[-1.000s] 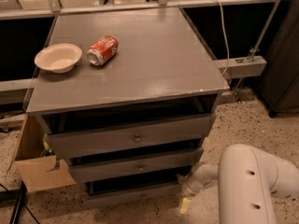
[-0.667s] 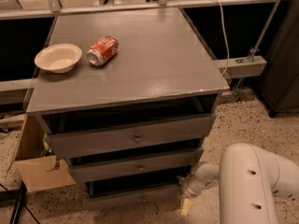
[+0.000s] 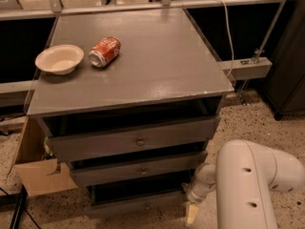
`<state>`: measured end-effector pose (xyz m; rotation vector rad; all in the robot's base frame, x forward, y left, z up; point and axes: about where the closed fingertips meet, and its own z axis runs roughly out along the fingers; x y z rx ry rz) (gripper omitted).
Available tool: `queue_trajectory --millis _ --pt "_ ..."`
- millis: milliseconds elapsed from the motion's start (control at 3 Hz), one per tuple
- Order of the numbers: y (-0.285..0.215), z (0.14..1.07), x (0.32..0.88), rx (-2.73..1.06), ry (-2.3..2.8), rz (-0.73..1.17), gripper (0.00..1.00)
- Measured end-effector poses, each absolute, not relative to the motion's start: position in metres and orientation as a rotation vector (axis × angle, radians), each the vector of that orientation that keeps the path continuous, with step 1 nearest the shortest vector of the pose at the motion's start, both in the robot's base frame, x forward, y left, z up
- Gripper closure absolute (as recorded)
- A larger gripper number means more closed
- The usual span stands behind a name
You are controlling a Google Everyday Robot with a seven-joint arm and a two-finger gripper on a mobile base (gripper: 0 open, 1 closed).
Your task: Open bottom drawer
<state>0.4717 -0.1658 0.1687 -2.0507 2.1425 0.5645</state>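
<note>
The grey cabinet (image 3: 138,75) has three drawers with small round knobs. The bottom drawer (image 3: 128,205) is the lowest and slimmest. Its front stands a little forward, with a dark gap above it, and its knob (image 3: 147,205) is at the centre. My gripper (image 3: 191,213) is low, near the floor, just off the right end of the bottom drawer's front, at the cabinet's lower right corner. It is to the right of the knob and not on it. My white arm (image 3: 248,185) fills the lower right of the view.
The middle drawer (image 3: 140,171) and the top drawer (image 3: 138,141) also stand slightly out. A white bowl (image 3: 59,58) and a red can (image 3: 105,51) on its side lie on the cabinet top. A cardboard box (image 3: 38,175) stands left of the cabinet. A dark cabinet (image 3: 290,56) is at the right.
</note>
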Motion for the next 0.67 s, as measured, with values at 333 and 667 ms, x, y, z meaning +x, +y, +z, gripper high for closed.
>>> queue_trajectory --millis 333,667 --pt "-0.17 0.17 0.458 -2.058 2.199 0.623 0.0" --pt "-0.176 0.17 0.444 -2.044 2.252 0.678 0.0"
